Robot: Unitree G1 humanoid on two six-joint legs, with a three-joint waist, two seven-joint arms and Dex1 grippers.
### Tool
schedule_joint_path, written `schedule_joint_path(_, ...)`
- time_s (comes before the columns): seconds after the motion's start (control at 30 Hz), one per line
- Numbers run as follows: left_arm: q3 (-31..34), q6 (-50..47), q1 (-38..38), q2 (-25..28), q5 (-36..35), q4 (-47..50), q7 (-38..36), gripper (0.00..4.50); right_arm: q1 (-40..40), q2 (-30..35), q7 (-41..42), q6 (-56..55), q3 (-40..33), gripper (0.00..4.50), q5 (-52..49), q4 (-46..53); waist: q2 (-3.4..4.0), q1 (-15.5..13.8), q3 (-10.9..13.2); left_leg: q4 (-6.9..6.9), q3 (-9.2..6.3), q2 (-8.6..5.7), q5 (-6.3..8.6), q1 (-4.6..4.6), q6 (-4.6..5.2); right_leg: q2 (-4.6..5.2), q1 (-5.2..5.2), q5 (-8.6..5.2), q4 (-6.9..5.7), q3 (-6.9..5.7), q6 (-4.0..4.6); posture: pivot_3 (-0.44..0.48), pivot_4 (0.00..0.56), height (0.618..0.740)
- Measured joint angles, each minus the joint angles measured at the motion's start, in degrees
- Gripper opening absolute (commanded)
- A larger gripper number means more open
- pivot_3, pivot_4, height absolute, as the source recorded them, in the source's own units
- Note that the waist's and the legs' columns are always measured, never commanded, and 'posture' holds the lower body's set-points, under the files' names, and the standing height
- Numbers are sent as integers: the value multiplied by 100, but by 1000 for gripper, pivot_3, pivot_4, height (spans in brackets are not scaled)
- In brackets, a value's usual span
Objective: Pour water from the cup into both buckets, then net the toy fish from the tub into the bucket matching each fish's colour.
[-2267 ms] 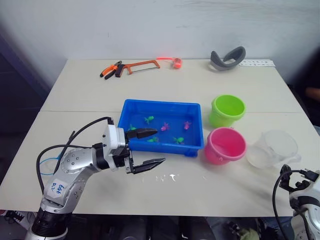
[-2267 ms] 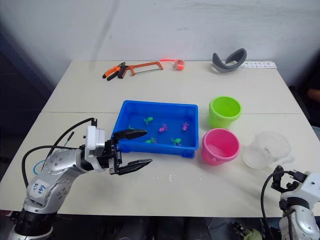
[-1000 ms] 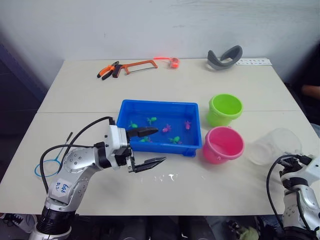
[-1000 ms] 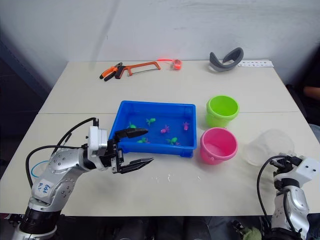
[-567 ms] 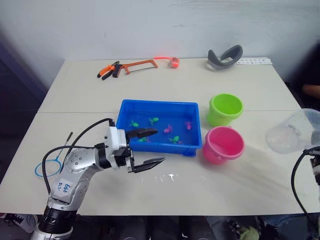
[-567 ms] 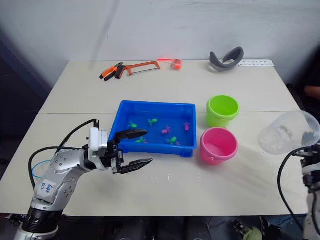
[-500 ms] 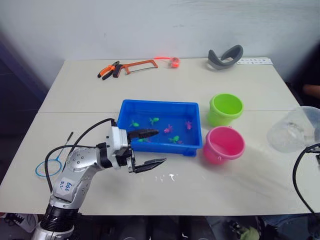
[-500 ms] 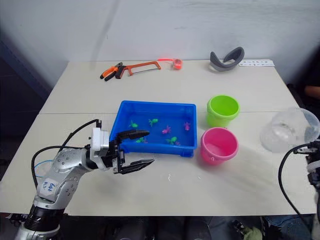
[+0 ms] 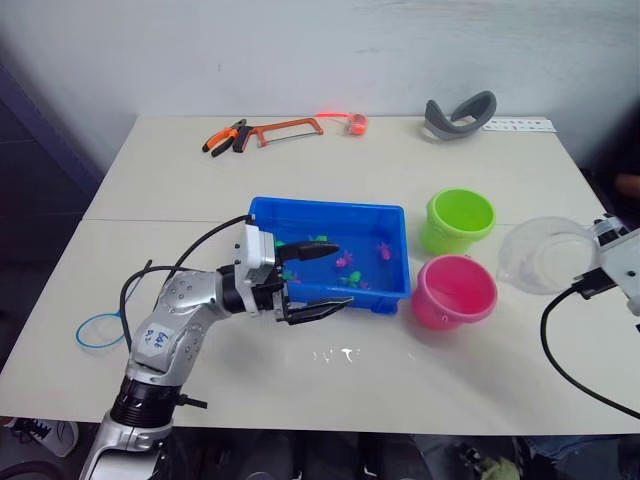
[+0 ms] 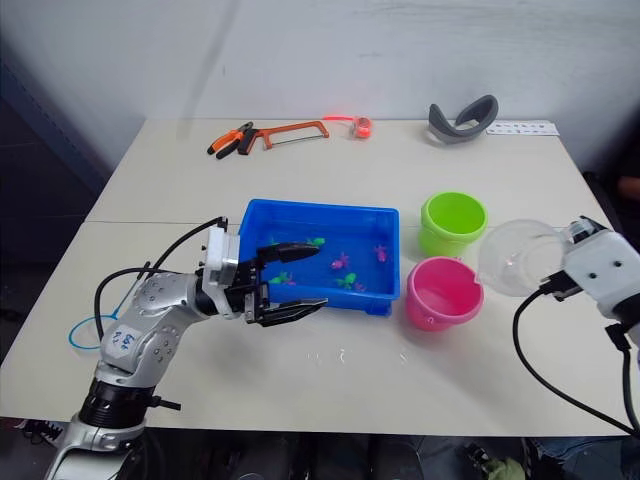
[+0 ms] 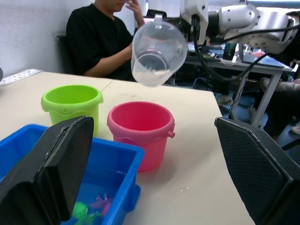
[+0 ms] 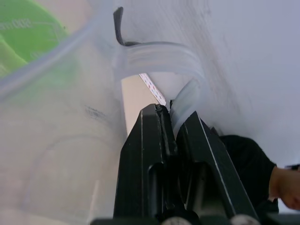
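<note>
Right wrist view: right pincer [image 12: 169, 115] clamped on handle of the cup [image 10: 522, 257], held tilted above the table's right edge beside the pink bucket [image 10: 443, 293] | cup judged light, thin-walled, slippery when wet; handle is the sound hold | left pincer [image 10: 298, 277] gapes wide, empty, at the tub [image 10: 322, 216].

Beige table [image 9: 180, 190], white wall [image 9: 300, 50]

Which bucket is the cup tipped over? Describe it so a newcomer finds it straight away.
Start at the blue tub in the middle of the table. Two buckets stand just to its right; the pink bucket is the nearer one, below the tilted cup that the right gripper holds. Its neighbour, the green bucket, stands farther back.
</note>
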State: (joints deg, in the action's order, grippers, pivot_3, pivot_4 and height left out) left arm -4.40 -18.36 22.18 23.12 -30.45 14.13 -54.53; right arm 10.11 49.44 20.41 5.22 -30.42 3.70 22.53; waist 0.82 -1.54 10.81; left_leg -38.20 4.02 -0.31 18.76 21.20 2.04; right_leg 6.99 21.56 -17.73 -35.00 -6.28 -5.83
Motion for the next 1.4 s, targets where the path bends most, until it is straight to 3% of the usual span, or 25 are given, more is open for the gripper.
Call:
schedule_joint_path(0.8, -183, -87, 186, -239, 50, -158, -27, 4500, -1009, 333, -441, -1351, 1019, 90, 2466, -735, -4, 15, 2, -1, -4, 11, -10, -1, -16, -29, 0, 0, -2, 14, 0, 0, 150, 740)
schedule_joint_path(1.4, -184, 92, 125, -387, 139, -159, 33, 4500, -1048, 389, -1046, -2250, 1011, 90, 2933, -1129, -6, 19, 4, -1, -6, 11, -12, 0, -17, -30, -1, 0, -6, 13, 0, 0, 150, 740)
